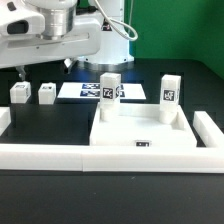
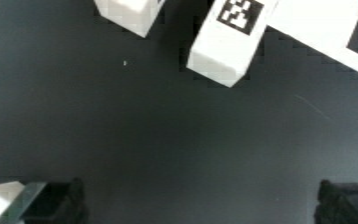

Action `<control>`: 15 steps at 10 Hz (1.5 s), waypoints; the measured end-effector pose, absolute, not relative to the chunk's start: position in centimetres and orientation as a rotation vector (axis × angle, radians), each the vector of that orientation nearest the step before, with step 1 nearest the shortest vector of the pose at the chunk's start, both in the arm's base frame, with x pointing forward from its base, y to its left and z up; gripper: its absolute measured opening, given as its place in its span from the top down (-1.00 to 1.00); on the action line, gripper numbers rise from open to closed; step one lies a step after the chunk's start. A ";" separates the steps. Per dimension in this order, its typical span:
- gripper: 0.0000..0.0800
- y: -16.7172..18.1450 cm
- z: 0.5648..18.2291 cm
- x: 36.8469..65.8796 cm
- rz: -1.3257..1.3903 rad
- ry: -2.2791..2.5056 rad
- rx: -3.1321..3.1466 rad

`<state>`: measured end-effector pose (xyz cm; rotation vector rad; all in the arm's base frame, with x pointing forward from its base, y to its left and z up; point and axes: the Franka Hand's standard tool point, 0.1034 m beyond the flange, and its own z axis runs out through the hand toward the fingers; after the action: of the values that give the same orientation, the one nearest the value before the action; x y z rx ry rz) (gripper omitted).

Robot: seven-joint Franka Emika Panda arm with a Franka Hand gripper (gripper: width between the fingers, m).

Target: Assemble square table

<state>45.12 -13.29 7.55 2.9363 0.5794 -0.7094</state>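
the gripper (image 2: 190, 200) hangs with its jaws wide apart and nothing between them. only its dark fingertips (image 2: 30, 198) show at the edge of the wrist view, over bare black counter (image 2: 158, 130). farther off in that view lie white tagged pieces (image 2: 226, 42), cut off by the frame, so i cannot tell which parts they are.

in the exterior view the white arm (image 1: 50, 35) hangs over the counter towards the exterior view's left. below it lie one leg on its side and, just beside it but not touching, a second leg on its side. the marker board (image 1: 85, 90) lies flat just past them, towards the middle.

the tabletop (image 1: 140, 127) lies rim up towards the exterior view's right, well apart from the gripper, with a small tag on its near wall. a tall leg (image 1: 110, 88) stands upright at its far corner on the exterior view's left, and another tall leg (image 1: 170, 90) stands upright at the other far corner. whether either is seated in a socket i cannot tell. the border rail (image 1: 50, 157) runs along the near side of the counter, and the tabletop lies just behind it.
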 end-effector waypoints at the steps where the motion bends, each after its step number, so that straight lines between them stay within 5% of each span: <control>1: -0.62 -13.1 7.5 45.1 -0.703 0.481 2.947; 4: -0.62 -13.9 6.5 43.0 -0.851 0.102 2.976; 9: -0.62 -14.1 5.4 40.1 -1.395 0.160 2.845; 15: -0.62 -13.3 5.0 40.3 -1.433 0.191 2.822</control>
<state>40.32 -13.31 4.98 2.8221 0.1913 -1.4328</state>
